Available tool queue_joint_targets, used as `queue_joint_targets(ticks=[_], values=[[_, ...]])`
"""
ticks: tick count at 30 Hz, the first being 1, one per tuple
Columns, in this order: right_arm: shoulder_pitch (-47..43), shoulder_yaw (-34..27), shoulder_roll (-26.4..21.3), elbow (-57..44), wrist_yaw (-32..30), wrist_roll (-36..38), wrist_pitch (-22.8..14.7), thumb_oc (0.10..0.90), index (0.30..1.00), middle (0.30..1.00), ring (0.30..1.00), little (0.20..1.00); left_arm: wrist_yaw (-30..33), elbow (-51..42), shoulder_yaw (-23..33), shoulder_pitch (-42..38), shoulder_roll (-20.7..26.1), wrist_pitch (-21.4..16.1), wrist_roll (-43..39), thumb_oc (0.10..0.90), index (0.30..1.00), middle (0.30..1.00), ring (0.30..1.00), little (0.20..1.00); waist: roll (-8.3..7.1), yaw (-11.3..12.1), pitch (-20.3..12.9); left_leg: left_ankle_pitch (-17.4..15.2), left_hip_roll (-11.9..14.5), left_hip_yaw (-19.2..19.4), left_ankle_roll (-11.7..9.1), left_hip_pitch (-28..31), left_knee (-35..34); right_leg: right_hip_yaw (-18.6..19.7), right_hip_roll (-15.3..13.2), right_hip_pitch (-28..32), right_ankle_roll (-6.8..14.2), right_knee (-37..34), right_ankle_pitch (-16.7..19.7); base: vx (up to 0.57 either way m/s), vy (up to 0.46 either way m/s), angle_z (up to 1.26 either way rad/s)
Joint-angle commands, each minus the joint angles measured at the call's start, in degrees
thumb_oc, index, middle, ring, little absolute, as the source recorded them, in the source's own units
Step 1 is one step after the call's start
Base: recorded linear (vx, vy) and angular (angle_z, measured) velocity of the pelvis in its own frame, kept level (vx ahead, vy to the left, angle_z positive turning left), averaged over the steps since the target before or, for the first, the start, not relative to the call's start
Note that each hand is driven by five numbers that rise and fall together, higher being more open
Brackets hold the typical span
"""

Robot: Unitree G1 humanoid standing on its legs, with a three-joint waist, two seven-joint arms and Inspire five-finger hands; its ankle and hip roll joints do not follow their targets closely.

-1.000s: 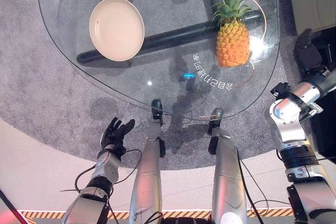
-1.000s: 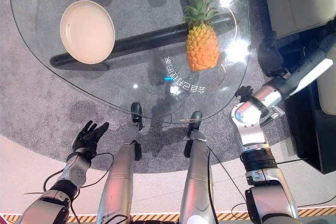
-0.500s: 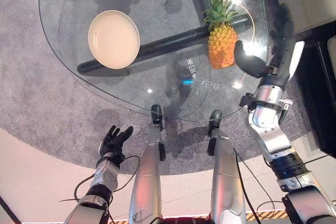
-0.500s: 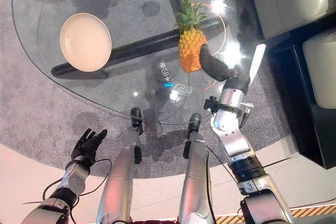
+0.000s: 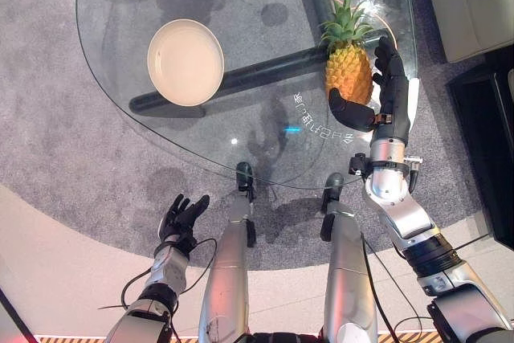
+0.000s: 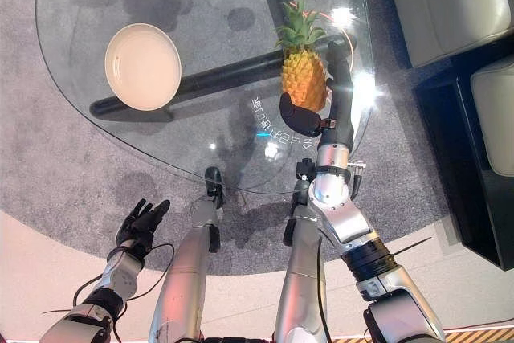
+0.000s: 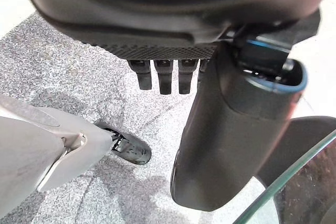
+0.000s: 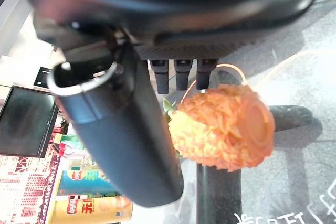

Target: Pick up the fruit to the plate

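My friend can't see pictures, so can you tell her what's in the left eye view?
The robot's right hand is open around a pineapple on a round glass table, thumb on one side and fingers on the other. A cream plate sits across the table, and the left hand hangs open over grey carpet.

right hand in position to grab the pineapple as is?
Probably yes. The right hand is open at the pineapple, thumb and fingers on opposite sides, with the fruit between them on the glass table.
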Motion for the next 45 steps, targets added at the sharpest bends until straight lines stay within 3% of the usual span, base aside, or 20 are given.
queue_joint_targets(ticks=[1,10,29,45], values=[[-3.3,0.2,-1.1,-6.3,-2.7,-1.7,-1.8,0.8,0.9,0.9,0.9,0.9,-0.3,2.2,-1.7,3.7,0.6,-2.1,1.0,0.8,0.9,0.9,0.9,0.9,1.06,-0.3,-1.0,-5.3,-3.2,0.7,1.0,-0.2,4.5,-4.4,2.6,3.1,-1.3,-10.2,5.0,0.0,0.0,0.0],[-5.6,0.7,-1.0,-3.0,-7.0,-2.9,2.1,0.8,0.9,0.9,0.9,0.9,0.5,1.8,-2.1,3.4,0.5,-1.5,1.2,0.8,0.9,0.9,0.9,0.9,1.35,0.3,-1.0,-5.1,-3.2,0.6,1.0,-0.2,4.4,-4.5,2.5,2.9,-1.2,-9.8,5.1,0.0,0.0,0.0],[-10.0,0.4,0.3,5.6,-16.1,-3.0,5.3,0.8,0.9,0.9,0.9,0.9,0.3,2.1,-3.7,2.8,-0.2,-1.4,1.5,0.8,0.9,0.9,0.9,0.9,2.41,1.5,-1.0,-5.2,-3.5,0.2,1.4,-0.5,4.6,-4.8,2.3,2.2,-1.1,-8.9,5.1,0.0,0.0,0.0],[-12.8,1.6,0.3,13.2,-11.6,4.2,9.4,0.8,0.9,0.9,0.9,0.9,0.0,2.2,-4.8,2.3,-0.2,-1.1,1.4,0.8,0.9,0.9,0.9,0.9,2.89,2.4,-1.0,-5.0,-3.8,0.0,1.4,-0.1,4.4,-5.1,2.3,2.5,-1.3,-8.8,5.1,0.0,0.0,0.0]])
